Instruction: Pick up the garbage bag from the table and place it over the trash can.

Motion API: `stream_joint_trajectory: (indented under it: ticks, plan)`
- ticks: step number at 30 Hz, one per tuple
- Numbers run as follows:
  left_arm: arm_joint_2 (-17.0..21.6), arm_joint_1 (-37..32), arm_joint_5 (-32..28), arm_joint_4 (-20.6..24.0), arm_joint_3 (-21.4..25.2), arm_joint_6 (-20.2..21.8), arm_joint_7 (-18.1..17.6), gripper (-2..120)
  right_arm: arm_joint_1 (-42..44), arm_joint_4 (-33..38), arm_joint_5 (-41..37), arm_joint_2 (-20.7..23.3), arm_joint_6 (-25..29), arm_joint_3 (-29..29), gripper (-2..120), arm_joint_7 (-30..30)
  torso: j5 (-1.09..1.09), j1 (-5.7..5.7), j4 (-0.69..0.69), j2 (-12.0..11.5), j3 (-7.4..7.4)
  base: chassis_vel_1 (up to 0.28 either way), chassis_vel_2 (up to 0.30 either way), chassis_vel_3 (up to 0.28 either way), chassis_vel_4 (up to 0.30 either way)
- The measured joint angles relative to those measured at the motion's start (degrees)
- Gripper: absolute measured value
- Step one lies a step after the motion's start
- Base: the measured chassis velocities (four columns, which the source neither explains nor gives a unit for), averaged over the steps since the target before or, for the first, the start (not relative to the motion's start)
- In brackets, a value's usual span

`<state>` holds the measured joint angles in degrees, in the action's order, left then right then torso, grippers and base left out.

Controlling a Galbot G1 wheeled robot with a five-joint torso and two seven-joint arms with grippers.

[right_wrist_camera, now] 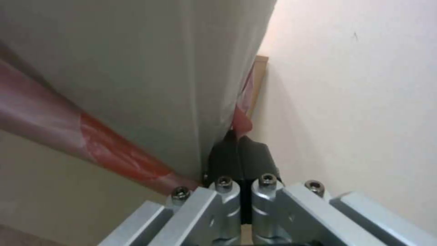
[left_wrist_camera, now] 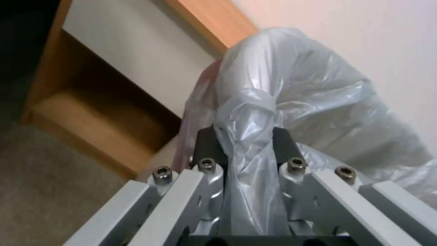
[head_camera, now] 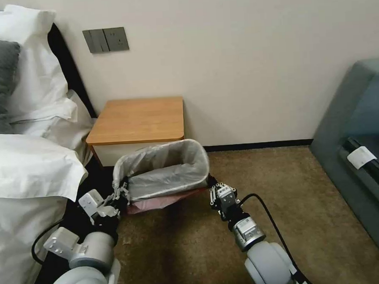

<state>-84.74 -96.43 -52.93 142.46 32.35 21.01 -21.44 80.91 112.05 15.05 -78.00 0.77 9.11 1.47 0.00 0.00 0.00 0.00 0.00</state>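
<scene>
Before the table point(head_camera: 137, 119) — garbage bag point(head_camera: 165, 171) between left pincer point(head_camera: 121, 192), right pincer point(head_camera: 211, 186).

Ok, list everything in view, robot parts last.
Bag: one, grey with red rim, held open by the grippers.
Table: one, orange-brown, against the wall.
Bed: one, white linen, left.
Pillows: white and grey, on the bed.
Switch plate: one, grey, on the wall.
Sofa: one, blue-grey, right.
Left gripper: shut on bag.
Right gripper: shut on bag's rim.
</scene>
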Motion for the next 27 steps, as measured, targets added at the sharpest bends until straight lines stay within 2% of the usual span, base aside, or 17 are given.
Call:
stream_joint_trajectory:
  ticks: [6, 9, 19, 27]
  plan:
    - [-0.1, -0.1, -1.4, 0.8, -0.7, 0.4, -0.3, 11, 0.2, -1.9, 8.3, -0.9, 1.5, 0.6, 0, 0.3, 0.00, 0.00, 0.00, 0.0, 0.00, 0.000, 0.000, 0.000, 0.000]
    - [0.0, -0.1, -2.2, 0.8, -1.0, 0.9, -0.4, 11, -0.4, -4.5, 16.8, -2.2, 4.7, 2.2, 0, 1.2, 0.00, 0.00, 0.00, 0.0, 0.00, 0.000, 0.000, 0.000, 0.000]
    - [0.4, 0.2, -3.4, 0.8, -0.5, 1.6, -0.4, 11, -1.3, -6.1, 23.8, -3.4, 6.2, 3.4, 0, 2.4, 0.00, 0.00, 0.00, 0.0, 0.00, 0.000, 0.000, 0.000, 0.000]
    - [0.7, 0.5, -6.1, 0.8, 0.0, 3.0, -1.0, 11, -1.5, -10.7, 27.3, -3.7, 7.8, 5.5, 0, 2.3, 0.00, 0.00, 0.00, 0.0, 0.00, 0.000, 0.000, 0.000, 0.000]
